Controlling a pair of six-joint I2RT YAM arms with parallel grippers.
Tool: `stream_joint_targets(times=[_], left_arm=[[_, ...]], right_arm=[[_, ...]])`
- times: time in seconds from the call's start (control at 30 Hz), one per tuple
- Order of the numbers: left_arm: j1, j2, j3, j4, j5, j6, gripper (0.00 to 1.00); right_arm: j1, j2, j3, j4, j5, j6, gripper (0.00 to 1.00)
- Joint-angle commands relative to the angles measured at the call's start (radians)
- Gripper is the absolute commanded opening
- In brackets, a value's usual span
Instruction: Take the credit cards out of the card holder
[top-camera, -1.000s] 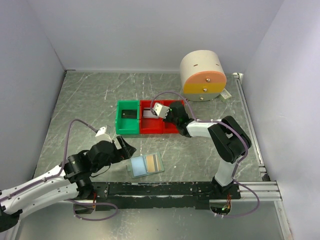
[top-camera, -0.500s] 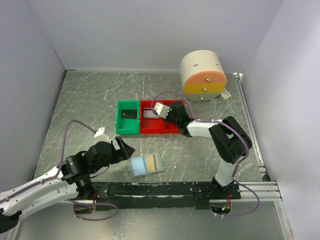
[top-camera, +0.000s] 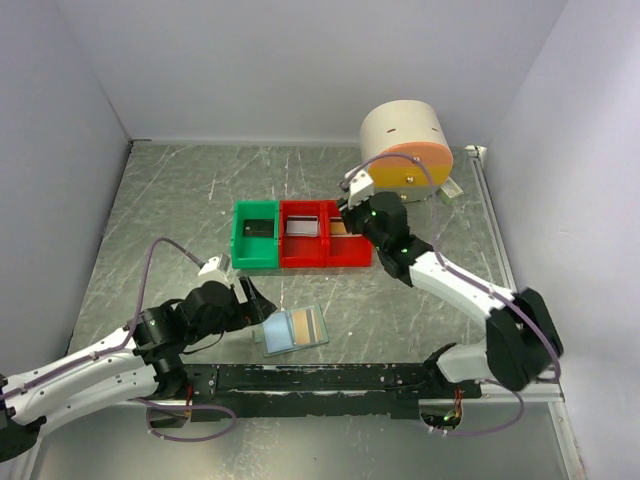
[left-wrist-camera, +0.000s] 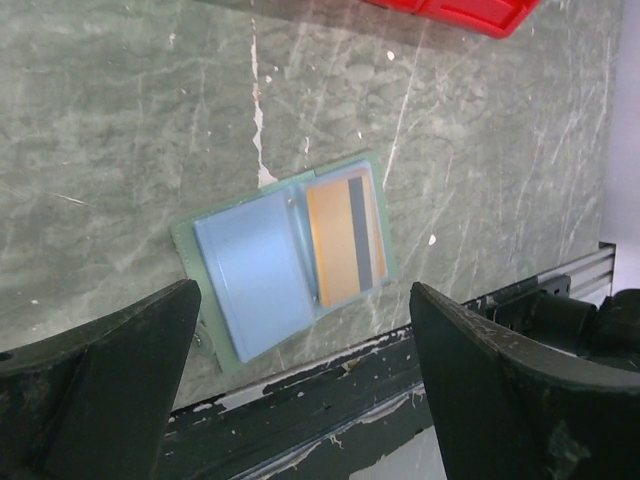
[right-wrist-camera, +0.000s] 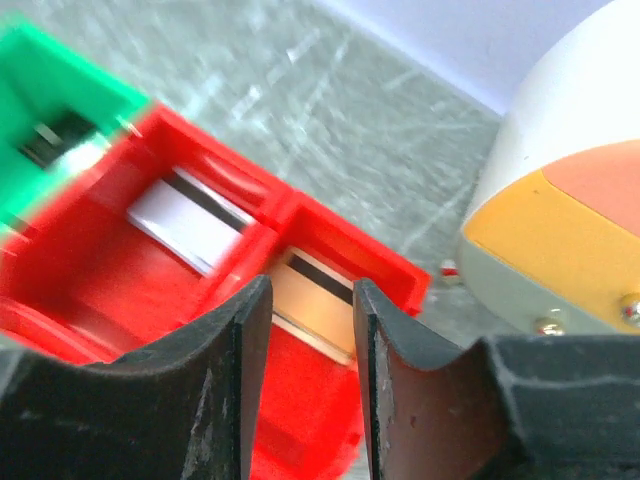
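Top view: the holder (top-camera: 292, 330) lies flat at 6 o'clock, with one orange card (top-camera: 306, 325) inside. My left gripper (top-camera: 256, 303) is wide open and empty at its 9 o'clock.

Left wrist: the card looks thin, stiff and slick in its soft sleeve. I'd pinch its outer edge.

Right wrist: my right gripper (right-wrist-camera: 312, 298) is part-open and empty over the red bin (right-wrist-camera: 395, 268).

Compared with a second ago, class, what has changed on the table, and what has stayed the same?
The right gripper opened, leaving a tan card in the right-hand red bin, and drew back toward the round container. The left gripper, wide open, edged nearer the card holder. The holder stayed put with one orange card inside; the green bin did not move.
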Motion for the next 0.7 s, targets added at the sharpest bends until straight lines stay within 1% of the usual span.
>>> stream_joint_targets(times=[0.0,0.1,0.17,0.27,0.3,0.33,0.43,0.57,0.67], left_arm=[[0.006,0.001,-0.030,0.075,0.086,-0.015,0.96],[0.005,0.014,-0.075,0.149,0.144,-0.020,0.94],[0.006,0.035,-0.095,0.182,0.177,-0.024,0.91],[0.005,0.084,-0.105,0.205,0.199,-0.028,0.89],[0.006,0.100,-0.106,0.213,0.207,-0.027,0.88],[0.005,0.114,-0.107,0.222,0.212,-0.026,0.87],[0.003,0.162,-0.112,0.249,0.222,-0.028,0.85],[-0.013,0.207,-0.101,0.229,0.193,-0.046,0.81],[-0.030,0.207,-0.124,0.252,0.179,-0.062,0.80]], right_arm=[[-0.005,-0.114,-0.033,-0.163,-0.041,0.539,0.36],[-0.015,-0.125,-0.028,-0.329,-0.102,0.712,0.33],[-0.016,-0.118,-0.024,-0.385,-0.203,0.765,0.33],[-0.013,-0.117,-0.070,-0.354,-0.418,0.832,0.34],[-0.005,-0.121,-0.094,-0.332,-0.466,0.857,0.34],[0.007,-0.131,-0.118,-0.315,-0.484,0.886,0.34],[0.076,-0.169,-0.181,-0.278,-0.457,0.942,0.36],[0.161,-0.199,-0.212,-0.309,-0.382,0.969,0.37],[0.200,-0.214,-0.236,-0.325,-0.369,0.985,0.38]])
